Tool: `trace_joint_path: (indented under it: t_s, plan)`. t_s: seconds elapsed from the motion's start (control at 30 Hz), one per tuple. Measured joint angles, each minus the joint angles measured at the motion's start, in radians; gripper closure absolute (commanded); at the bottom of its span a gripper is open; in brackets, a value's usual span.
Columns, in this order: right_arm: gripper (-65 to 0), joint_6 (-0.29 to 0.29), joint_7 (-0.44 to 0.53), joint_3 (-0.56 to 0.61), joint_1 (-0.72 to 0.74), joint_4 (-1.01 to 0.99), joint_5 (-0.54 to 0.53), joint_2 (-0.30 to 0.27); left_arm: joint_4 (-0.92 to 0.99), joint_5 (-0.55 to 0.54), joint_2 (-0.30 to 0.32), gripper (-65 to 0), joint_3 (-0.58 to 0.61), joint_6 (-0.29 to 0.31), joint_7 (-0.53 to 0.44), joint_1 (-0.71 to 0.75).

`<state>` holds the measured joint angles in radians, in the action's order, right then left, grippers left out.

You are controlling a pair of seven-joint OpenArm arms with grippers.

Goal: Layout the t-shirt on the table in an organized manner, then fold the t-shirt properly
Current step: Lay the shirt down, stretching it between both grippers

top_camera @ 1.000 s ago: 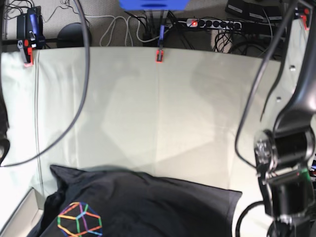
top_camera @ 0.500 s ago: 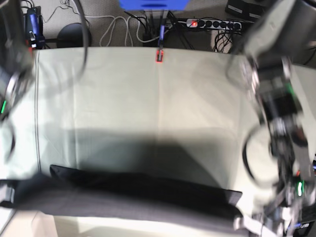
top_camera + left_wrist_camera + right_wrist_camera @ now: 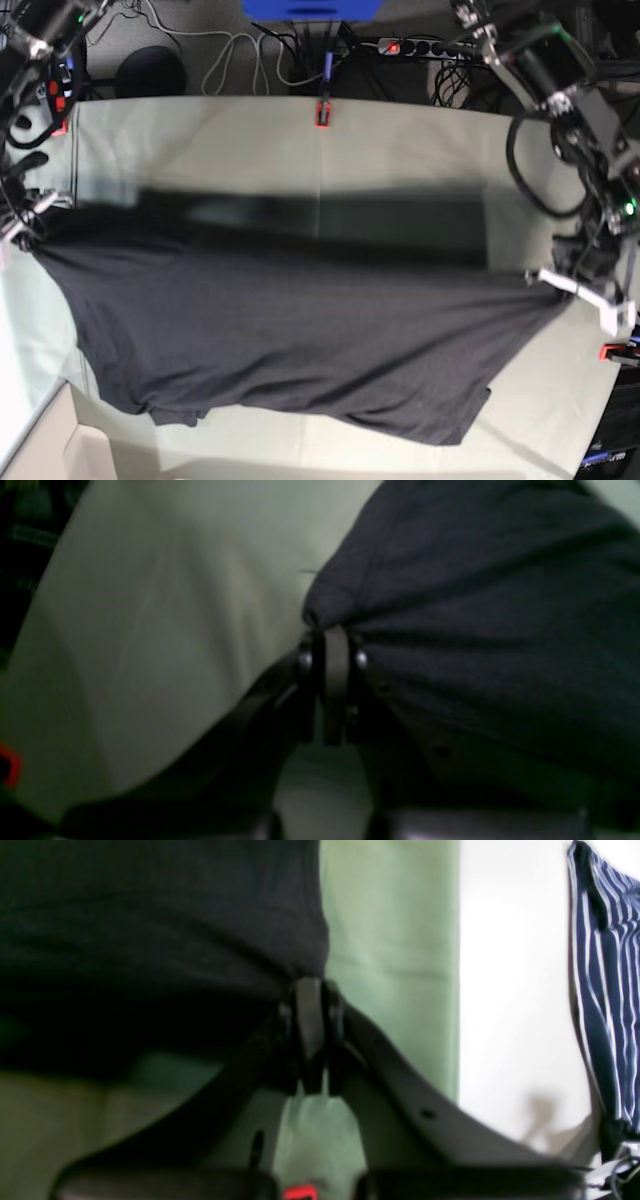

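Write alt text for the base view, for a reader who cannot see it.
A large charcoal-black fabric t-shirt is stretched wide above a pale grey-green cloth table, with the left hand and right hand each clamped on an opposite edge. Its lower part rests on the table.

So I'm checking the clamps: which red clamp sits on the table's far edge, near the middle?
The red clamp below the blue box, upright at the middle of the table's far edge; the others sit near that edge's left end and at the right side edge.

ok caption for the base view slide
Both end effectors, left and right, hold the t-shirt stretched wide above the table.
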<state>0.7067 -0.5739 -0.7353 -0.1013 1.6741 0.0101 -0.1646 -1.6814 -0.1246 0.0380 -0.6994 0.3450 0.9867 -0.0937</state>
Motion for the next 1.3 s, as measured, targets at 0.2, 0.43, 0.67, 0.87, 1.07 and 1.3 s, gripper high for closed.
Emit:
trace_joint_path:
  t_s: [0.2, 0.43, 0.67, 0.87, 1.07, 1.3]
  plan:
    - [0.0, 0.000, 0.006, -0.060, -0.170, 0.052, -0.001, 0.040, 0.028, -0.106, 0.008, -0.1, -0.102, -0.005, -0.008, 0.115]
    - [0.0, 0.003, 0.008, -0.055, -0.311, 0.066, -0.012, 0.083, 0.026, -0.263, 0.076, -0.1, -0.155, -0.001, -0.004, 0.181]
    - [0.0, 0.003, -0.002, -0.060, -0.385, 0.101, -0.004, 0.112, 0.027, -0.264, 0.067, -0.1, -0.155, -0.001, -0.007, 0.236]
    - [0.0, 0.000, 0.009, -0.060, -0.430, 0.172, -0.007, 0.132, 0.027, -0.262, 0.068, -0.1, -0.156, -0.001, -0.011, 0.289]
    - [0.0, 0.001, 0.010, -0.060, -0.465, 0.200, -0.008, 0.127, 0.024, -0.273, 0.068, -0.1, -0.220, -0.001, -0.011, 0.312]
    - [0.0, 0.001, -0.005, -0.041, -0.402, 0.193, 0.010, 0.128, 0.025, -0.272, 0.067, -0.1, -0.231, -0.001, -0.011, 0.308]
